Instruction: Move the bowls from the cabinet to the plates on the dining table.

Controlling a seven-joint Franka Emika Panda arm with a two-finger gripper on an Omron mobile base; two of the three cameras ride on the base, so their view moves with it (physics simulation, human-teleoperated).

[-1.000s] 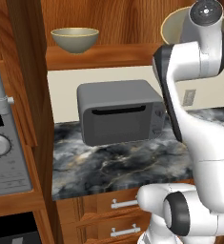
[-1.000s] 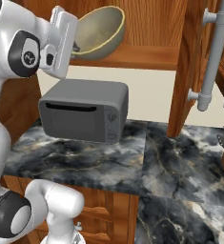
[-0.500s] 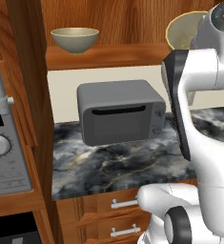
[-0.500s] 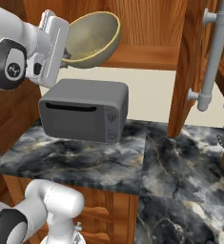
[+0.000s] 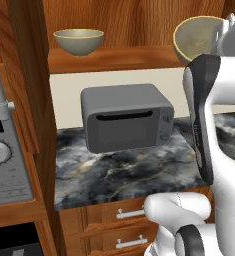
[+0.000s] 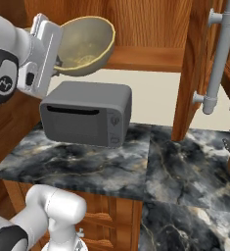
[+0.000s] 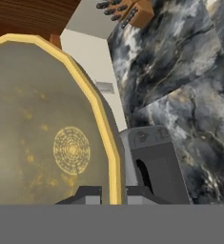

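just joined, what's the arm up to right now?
The white arm's gripper is shut on the rim of a small round bowl with a tan inside and pale yellow rim, holding it tilted on its side in the air above the grey toaster oven. A second matching bowl sits upright on the reddish-brown wooden cabinet shelf. The toaster oven stands on a dark marbled counter. So one bowl is in hand and one is left to fetch.
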